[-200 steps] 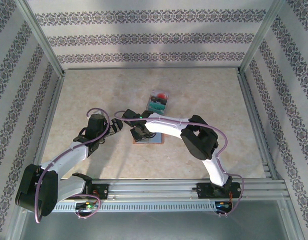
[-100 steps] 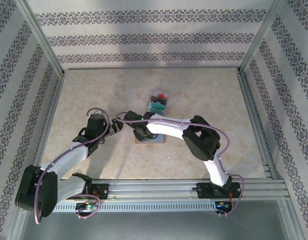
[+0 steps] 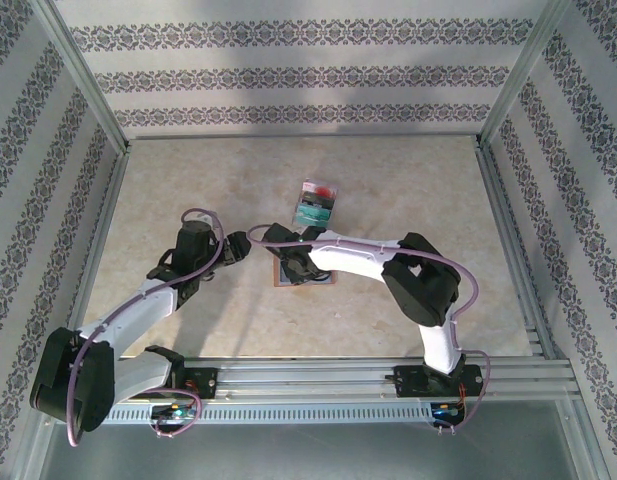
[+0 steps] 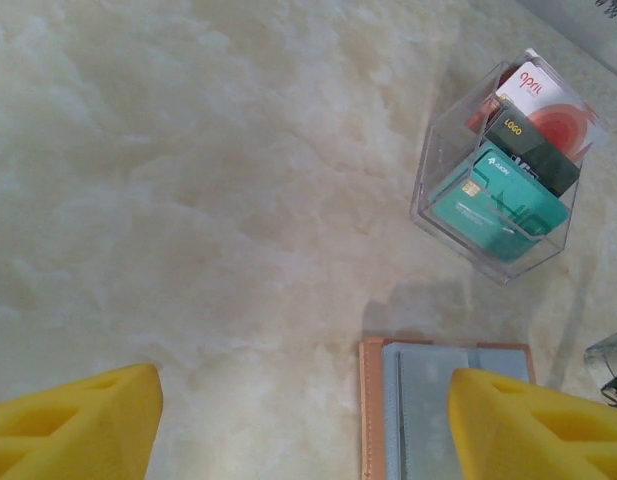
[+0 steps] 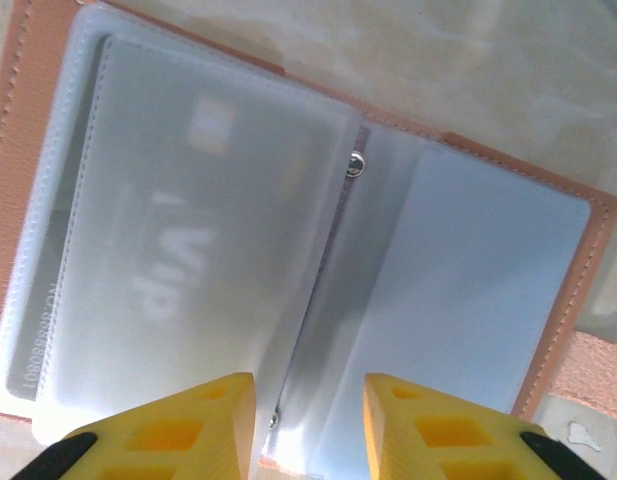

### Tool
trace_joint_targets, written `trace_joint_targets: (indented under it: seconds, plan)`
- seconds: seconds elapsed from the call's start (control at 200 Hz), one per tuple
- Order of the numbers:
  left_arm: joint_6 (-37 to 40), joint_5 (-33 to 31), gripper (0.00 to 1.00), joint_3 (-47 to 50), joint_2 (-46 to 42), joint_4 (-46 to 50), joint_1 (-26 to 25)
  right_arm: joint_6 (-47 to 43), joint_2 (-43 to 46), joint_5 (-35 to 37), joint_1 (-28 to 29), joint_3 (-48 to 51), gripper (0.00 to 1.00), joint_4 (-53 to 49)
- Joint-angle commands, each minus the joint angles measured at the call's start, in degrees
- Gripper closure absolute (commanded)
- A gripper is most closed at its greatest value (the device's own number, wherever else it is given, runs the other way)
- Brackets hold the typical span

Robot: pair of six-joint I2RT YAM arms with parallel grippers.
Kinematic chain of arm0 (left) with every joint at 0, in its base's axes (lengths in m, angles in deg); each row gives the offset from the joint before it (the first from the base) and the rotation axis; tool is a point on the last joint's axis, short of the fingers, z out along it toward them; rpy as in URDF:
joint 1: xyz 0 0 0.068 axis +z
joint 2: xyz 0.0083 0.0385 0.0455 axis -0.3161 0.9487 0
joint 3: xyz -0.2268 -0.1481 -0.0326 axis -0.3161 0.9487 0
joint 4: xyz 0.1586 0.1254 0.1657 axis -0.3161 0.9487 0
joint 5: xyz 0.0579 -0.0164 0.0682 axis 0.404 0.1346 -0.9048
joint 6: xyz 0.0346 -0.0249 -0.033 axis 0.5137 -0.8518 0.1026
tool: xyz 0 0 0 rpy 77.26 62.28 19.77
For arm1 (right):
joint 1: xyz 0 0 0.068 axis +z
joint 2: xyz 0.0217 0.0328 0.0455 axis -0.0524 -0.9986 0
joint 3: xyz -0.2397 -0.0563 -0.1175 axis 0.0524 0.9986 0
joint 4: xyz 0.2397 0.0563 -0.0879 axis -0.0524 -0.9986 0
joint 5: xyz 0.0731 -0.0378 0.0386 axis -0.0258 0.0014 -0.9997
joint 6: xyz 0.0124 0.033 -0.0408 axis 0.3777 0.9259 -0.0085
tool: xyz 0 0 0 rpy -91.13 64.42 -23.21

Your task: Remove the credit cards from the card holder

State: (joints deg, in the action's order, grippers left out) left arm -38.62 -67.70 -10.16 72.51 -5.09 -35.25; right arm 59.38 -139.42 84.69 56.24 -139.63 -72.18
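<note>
The brown leather bifold card holder (image 5: 488,270) lies open, 1 pale card (image 5: 178,260) still sleeved; right end effector (image 5: 308,400) narrowly parted, left end effector (image 4: 308,430) wide, both empty.

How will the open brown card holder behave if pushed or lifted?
The brown leather-like card holder lies flat on the smooth pale table, so it likely slides, not rolls. Its translucent plastic sleeve looks thin, probably floppy and slippery.

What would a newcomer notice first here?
The card holder lies open flat mid-table, a card showing through one cloudy sleeve, with the right gripper poised just above it. Beyond it, a clear box of bright cards stands out. The left gripper hovers open beside the holder.
</note>
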Motion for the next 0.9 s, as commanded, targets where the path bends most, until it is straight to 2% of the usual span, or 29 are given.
trace_joint_targets:
  seconds: [0.0,0.23,0.42,0.475,0.505,0.894]
  plan:
    - [-0.6,-0.6,0.24,-0.6,1.1,-1.5,-0.5,1.4,2.8,-1.7,0.5,0.7,0.59,2.8]
    - [-2.6,-2.7,0.14,-0.1,2.4,-0.4,-0.5,1.6,1.4,-2.6,1.3,-0.9,0.48,3.7]
    - [-2.6,-3.2,0.14,-0.3,2.3,0.0,-0.5,1.0,-1.1,-3.7,1.3,-2.4,0.42,3.9]
    - [-2.5,-3.2,0.13,-0.4,2.3,0.1,-0.6,0.8,-1.9,-4.3,1.3,-2.9,0.31,3.8]
    - [-2.3,-3.2,0.13,-0.4,2.4,0.2,-0.6,0.7,-2.2,-4.6,1.3,-3.0,0.29,3.9]
    - [-2.1,-3.4,0.13,-0.7,2.6,0.4,-0.5,0.5,-2.7,-6.3,0.0,-0.3,0.35,5.2]
